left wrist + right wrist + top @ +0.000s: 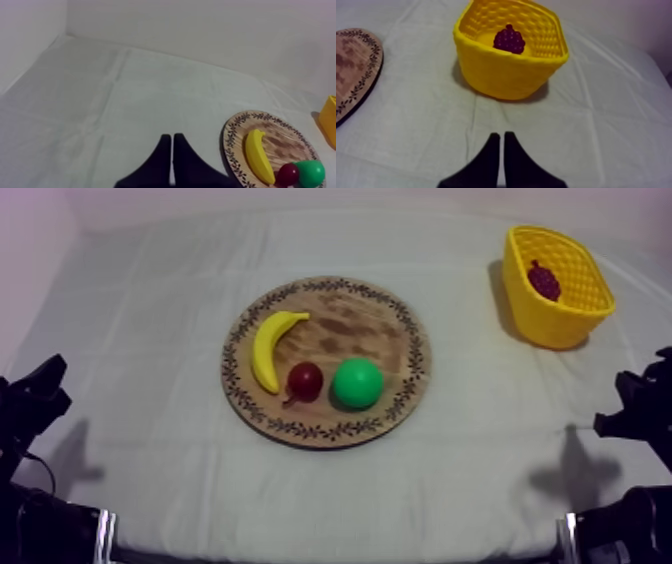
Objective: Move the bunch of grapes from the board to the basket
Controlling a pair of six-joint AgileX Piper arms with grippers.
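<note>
With the purple bunch of grapes (509,39) already in the yellow lattice basket (506,75) and your left pincer (172,137) and right pincer (501,136) pressed together, any needless reach risks tipping it.

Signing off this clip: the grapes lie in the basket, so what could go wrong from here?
1. The right gripper, shut, points straight at the yellow basket; a forward start might shove it, with the bunch of grapes inside.
2. On the wooden board the pear and small red fruit sit close together; a bump might roll them.
</note>
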